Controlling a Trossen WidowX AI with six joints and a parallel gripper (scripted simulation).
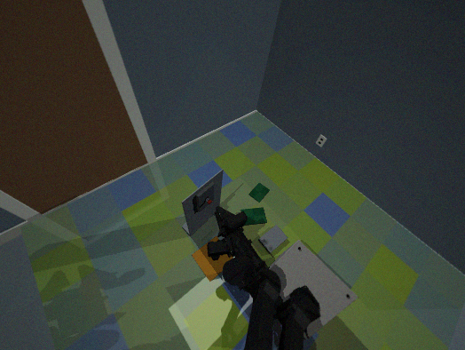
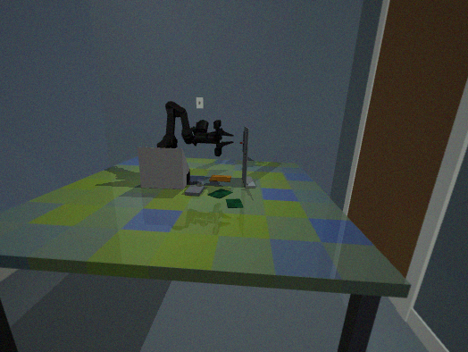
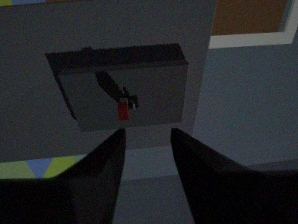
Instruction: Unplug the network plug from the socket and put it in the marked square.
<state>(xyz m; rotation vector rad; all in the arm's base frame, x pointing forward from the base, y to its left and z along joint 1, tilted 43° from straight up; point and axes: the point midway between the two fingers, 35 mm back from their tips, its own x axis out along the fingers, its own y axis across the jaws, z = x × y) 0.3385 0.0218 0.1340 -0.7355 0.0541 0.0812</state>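
The grey upright panel [image 1: 205, 209] [image 3: 120, 87] stands on the table and carries a dark socket housing. The plug sits in the socket, with a small red tab [image 3: 123, 111] showing on it; the tab also shows in the top view [image 1: 208, 201]. My gripper [image 3: 148, 134] is level with the socket, a short way in front of the panel and pointing at it. The fingers stand partly apart with nothing between them, and their tips are just below the plug in the wrist view. From the side, the gripper [image 2: 229, 138] stops short of the panel [image 2: 245, 156].
An orange patch [image 1: 210, 259] lies on the table under the arm. Two green patches [image 1: 259, 192] [image 1: 254, 216] and a small grey one [image 1: 272, 237] lie to the right of the panel. The arm's grey base plate [image 1: 311, 280] is behind them.
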